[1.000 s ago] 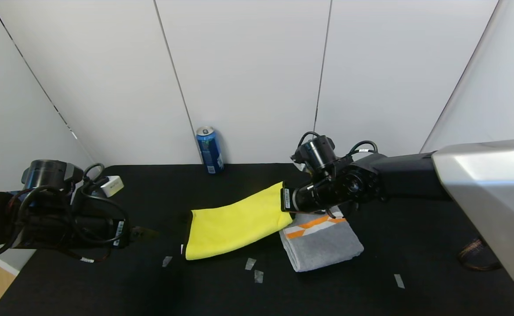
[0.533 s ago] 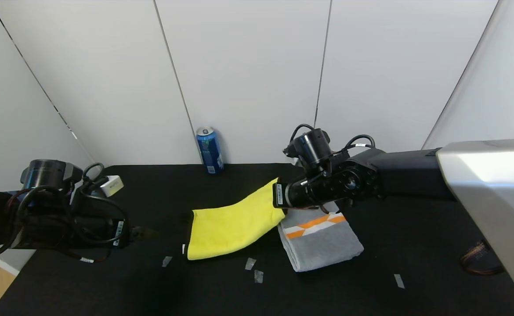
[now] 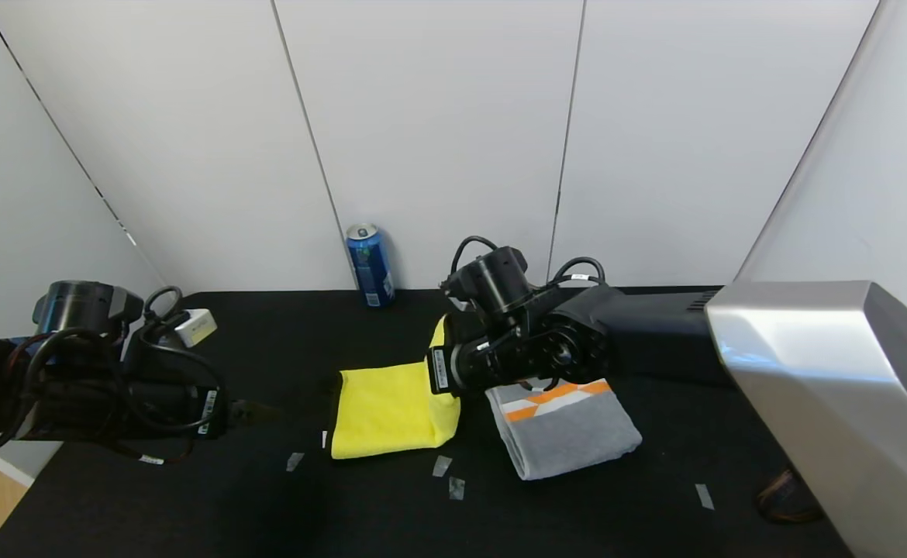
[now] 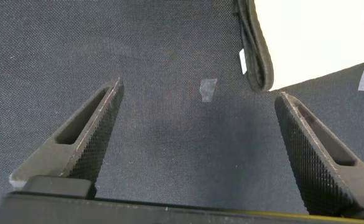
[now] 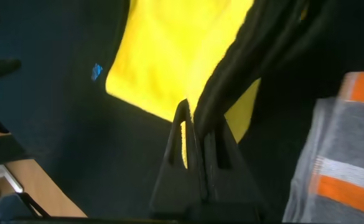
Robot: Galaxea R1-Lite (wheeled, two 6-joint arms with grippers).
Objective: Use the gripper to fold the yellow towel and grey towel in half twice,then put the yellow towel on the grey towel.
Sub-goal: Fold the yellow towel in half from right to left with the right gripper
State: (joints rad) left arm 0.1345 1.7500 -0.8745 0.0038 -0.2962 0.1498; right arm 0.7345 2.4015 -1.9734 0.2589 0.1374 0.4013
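right gripper (image 5: 194, 127) is pinched tight on the edge of the yellow towel (image 3: 380, 407), holding that end up off the black table (image 3: 624, 511) so it curls over the rest of the cloth, which lies flat mid-table. the right arm's wrist sits right over the lifted part in the head view, so you can't see the pinch from there, only from the right wrist cam. the grey towel (image 3: 570, 430) is folded up just beside it on the robot's right, orange and white band toward the back, its far end partly hidden under the arm. left gripper (image 4: 197, 134) hangs low over bare table off to the left, jaws wide apart, nothing in them. other stuff: a blue can (image 3: 369, 265) by the back wall, bits of tape (image 3: 442, 465) along the front.
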